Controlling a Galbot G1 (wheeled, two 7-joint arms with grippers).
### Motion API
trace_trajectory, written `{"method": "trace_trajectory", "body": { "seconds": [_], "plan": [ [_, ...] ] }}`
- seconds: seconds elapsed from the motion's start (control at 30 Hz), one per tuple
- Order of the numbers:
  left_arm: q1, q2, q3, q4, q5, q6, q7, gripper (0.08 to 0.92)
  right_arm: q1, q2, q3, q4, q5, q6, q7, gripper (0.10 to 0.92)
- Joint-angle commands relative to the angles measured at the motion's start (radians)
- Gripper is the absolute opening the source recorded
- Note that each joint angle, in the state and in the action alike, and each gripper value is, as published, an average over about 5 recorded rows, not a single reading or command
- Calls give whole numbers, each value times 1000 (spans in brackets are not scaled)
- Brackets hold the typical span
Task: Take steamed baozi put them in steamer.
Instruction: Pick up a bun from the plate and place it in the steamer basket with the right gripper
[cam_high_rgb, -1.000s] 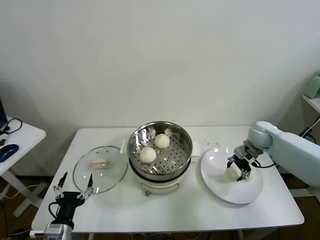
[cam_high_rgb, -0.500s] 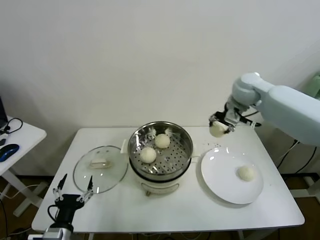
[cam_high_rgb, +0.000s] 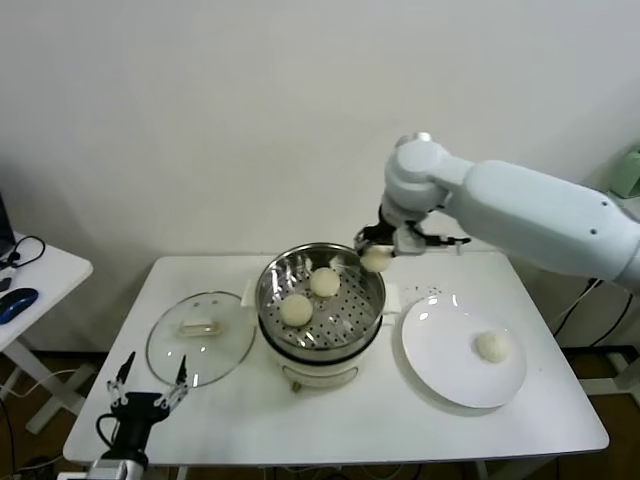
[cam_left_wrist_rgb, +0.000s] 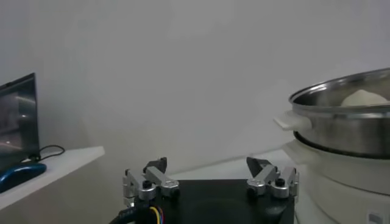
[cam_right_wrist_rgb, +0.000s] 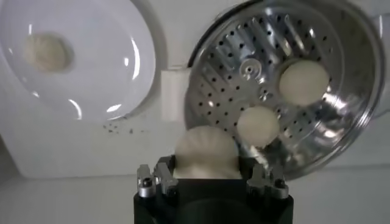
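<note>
Your right claw holds one baozi tight over the steamer's far right rim, so it drops in beside two others. Your left claw waits wide open, near left.

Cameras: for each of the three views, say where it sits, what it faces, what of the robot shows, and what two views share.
Head view: up high, facing down at the table; both arms show.
Left wrist view: low beside the steamer, facing along the table; open left gripper.
Right wrist view: above the steamer and plate, facing down; right gripper holding a baozi.
Shared: head and right wrist both show the plate's lone baozi.
</note>
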Motion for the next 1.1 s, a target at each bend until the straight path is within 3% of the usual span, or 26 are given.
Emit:
{"method": "trace_trajectory", "body": {
  "seconds": [0.03, 0.37, 1.1],
  "plan": [
    [1, 6, 2, 5, -1, 4, -3, 823, -70, 199, -30, -48, -33, 47, 9, 679],
    [-5, 13, 2, 3, -3, 11, -4, 823, -123, 264, -53, -101, -30, 62, 10, 679],
    [-3, 9, 6, 14, -4, 20, -6, 823, -141, 205, -77, -47, 3, 64, -4, 679]
  ]
}}
